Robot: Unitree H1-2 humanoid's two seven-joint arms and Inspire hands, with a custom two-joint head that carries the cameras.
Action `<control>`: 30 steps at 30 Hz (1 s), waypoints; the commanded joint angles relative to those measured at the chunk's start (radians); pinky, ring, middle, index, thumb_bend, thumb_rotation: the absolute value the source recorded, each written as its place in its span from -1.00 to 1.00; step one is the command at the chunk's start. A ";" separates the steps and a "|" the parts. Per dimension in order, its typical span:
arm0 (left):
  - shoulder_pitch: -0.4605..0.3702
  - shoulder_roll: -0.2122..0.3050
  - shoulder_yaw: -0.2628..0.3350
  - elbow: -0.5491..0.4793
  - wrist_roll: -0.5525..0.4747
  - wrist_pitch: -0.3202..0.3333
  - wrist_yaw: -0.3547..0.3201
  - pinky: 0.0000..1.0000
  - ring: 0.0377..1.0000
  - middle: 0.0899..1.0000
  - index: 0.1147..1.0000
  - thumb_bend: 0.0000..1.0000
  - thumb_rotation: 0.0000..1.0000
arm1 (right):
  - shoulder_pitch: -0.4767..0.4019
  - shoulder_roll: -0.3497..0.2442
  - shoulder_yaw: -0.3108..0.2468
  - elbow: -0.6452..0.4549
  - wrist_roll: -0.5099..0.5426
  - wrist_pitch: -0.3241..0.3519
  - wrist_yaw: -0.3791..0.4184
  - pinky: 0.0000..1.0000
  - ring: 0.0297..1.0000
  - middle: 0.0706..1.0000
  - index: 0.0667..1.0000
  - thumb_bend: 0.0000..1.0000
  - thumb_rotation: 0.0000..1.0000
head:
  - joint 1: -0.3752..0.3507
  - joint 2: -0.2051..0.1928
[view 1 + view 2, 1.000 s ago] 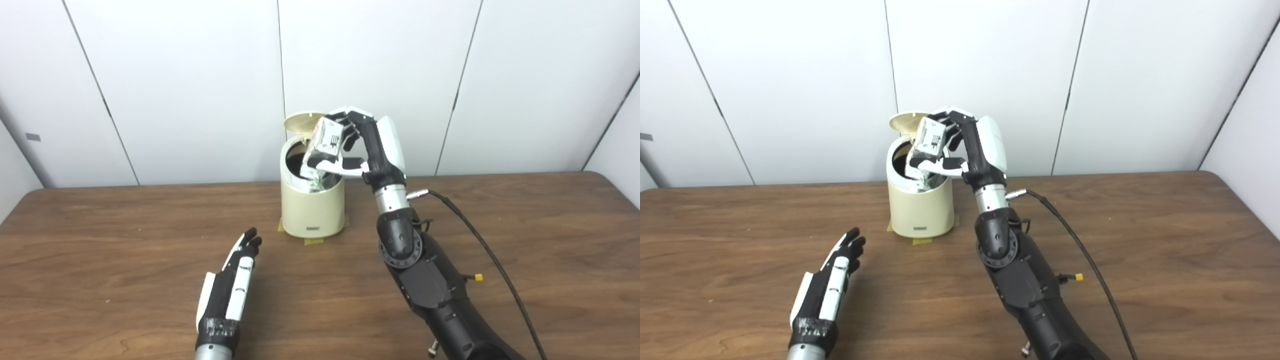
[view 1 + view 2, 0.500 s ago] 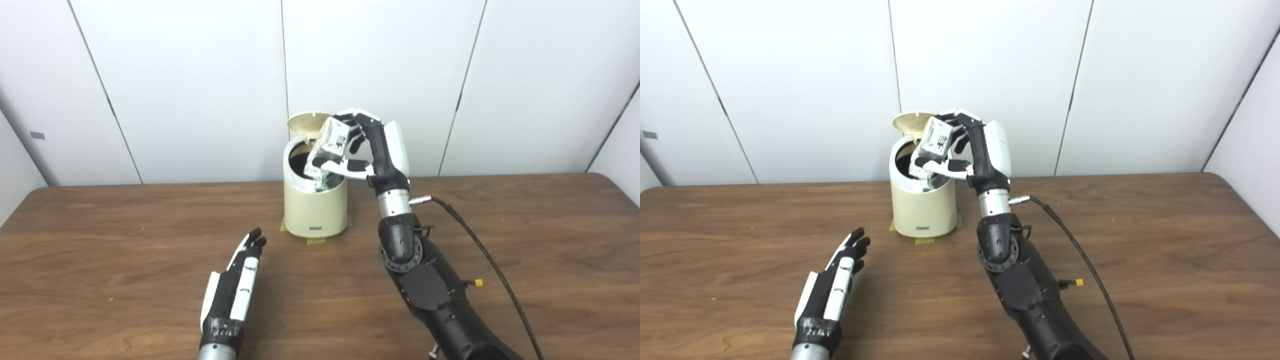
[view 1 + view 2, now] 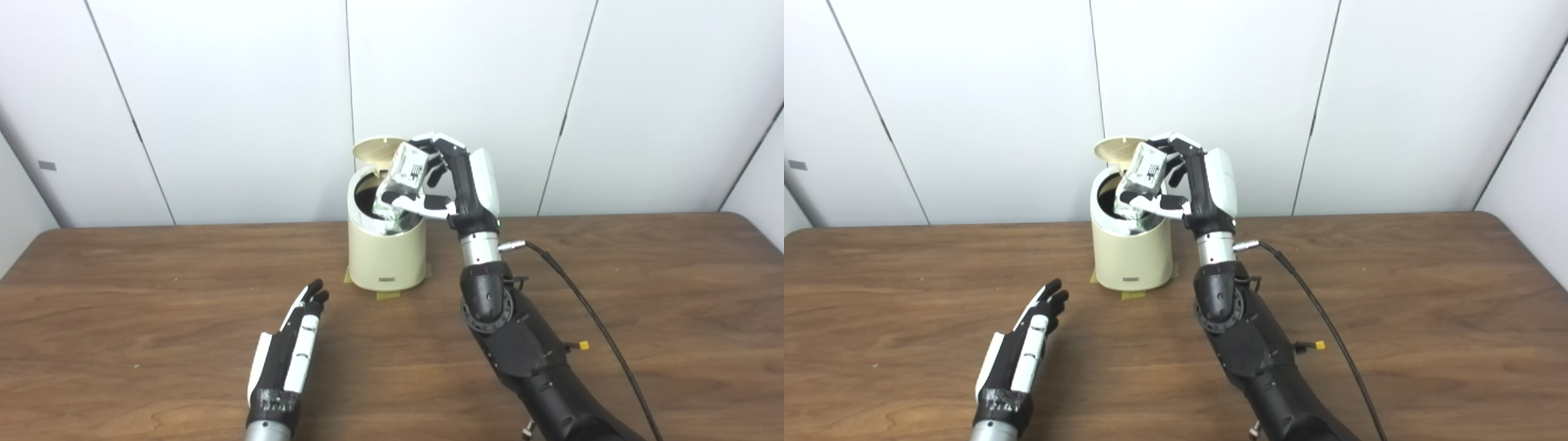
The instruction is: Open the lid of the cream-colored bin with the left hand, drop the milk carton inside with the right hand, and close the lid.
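Milk carton (image 3: 404, 184) is tilted, its lower end dipping into the mouth of the cream-colored bin (image 3: 387, 257), with the right hand (image 3: 453, 180) clasped around it. The bin's lid (image 3: 375, 150) stands raised behind the opening (nothing covers the mouth). Yellowish tape (image 3: 386, 295) marks the bin's foot on the wooden surface (image 3: 153, 318). The left hand (image 3: 288, 355) lies nearer the camera, fingers straight, holding nothing. A black cable (image 3: 588, 306) trails from the right wrist.

A smooth, matt cream plastic bin (image 3: 386, 254) stands on the brown wood-grain surface (image 3: 122, 294), the milk carton (image 3: 401, 184) glossy printed paper.
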 commanded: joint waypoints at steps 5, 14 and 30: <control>-0.031 -0.009 -0.006 -0.034 -0.007 -0.035 -0.004 0.92 0.89 0.83 0.87 0.08 0.88 | -0.075 -0.010 0.022 0.050 -0.034 -0.090 -0.071 -0.43 -0.22 -0.02 -0.02 -0.02 -1.00 | -0.007 0.008; -0.023 -0.007 -0.012 -0.040 -0.017 -0.016 -0.016 0.99 0.91 0.84 0.88 0.11 0.89 | -0.098 -0.009 0.050 0.108 -0.039 -0.102 -0.149 -0.42 -0.23 -0.04 -0.01 -0.02 -1.00 | -0.017 0.000; -0.016 -0.009 -0.028 -0.041 -0.008 -0.019 -0.030 1.00 0.92 0.84 0.87 0.11 0.84 | -0.109 -0.006 0.054 0.131 -0.043 -0.089 -0.164 -0.42 -0.22 -0.04 0.00 -0.02 -1.00 | -0.007 0.018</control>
